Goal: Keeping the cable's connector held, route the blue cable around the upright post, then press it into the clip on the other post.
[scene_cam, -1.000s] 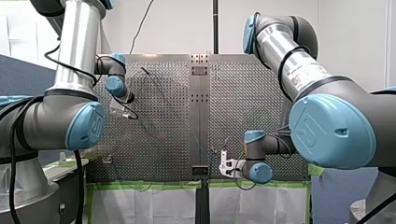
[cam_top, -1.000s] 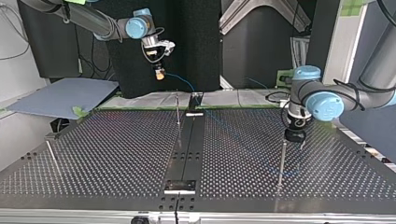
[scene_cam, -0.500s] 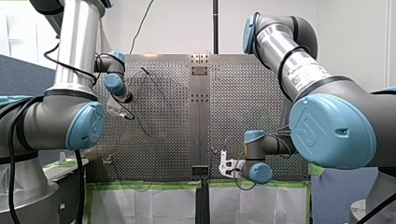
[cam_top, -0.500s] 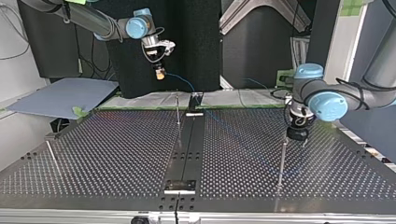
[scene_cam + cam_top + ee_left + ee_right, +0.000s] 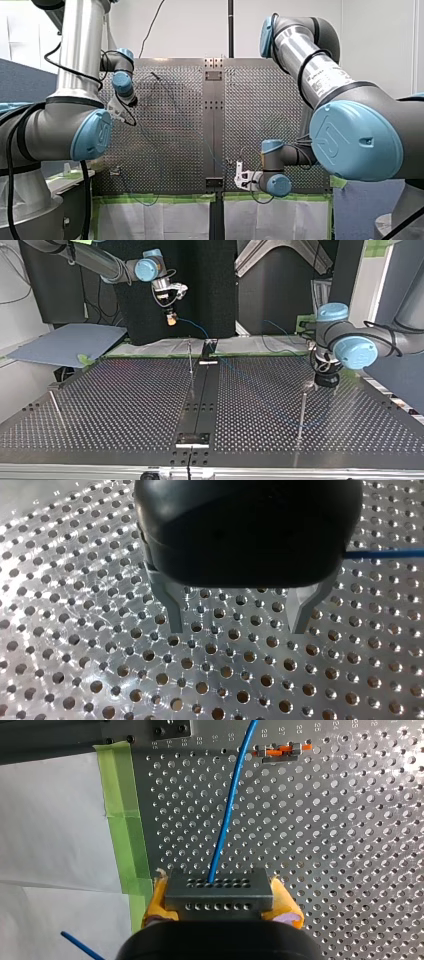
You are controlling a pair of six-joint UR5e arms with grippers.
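While my right gripper (image 5: 220,904) clamps its yellow pads (image 5: 156,901) on the grey, hole-studded rectangular connector block (image 5: 219,889), the thin blue cable (image 5: 227,815) runs out of that block and away over the perforated metal table (image 5: 350,845). In the top view the connector is held well above the table's far edge at the view's left. From there the cable drops across the plate toward the slender upright metal post (image 5: 301,412) at the view's right.

My left gripper (image 5: 240,622) — black body, metal fingers (image 5: 174,615) spread apart with nothing between them — hovers over bare table near that post's top, and a stretch of the cable lies off to one side of it.

So the holding is in hand and the routing looks under way, though I cannot tell whether the cable already rounds the post. A small orange-and-grey clip (image 5: 280,751) shows ahead of the right gripper. The cable passes just beside it, not in it as far as I can see — the pressing, I judge, is not yet done.
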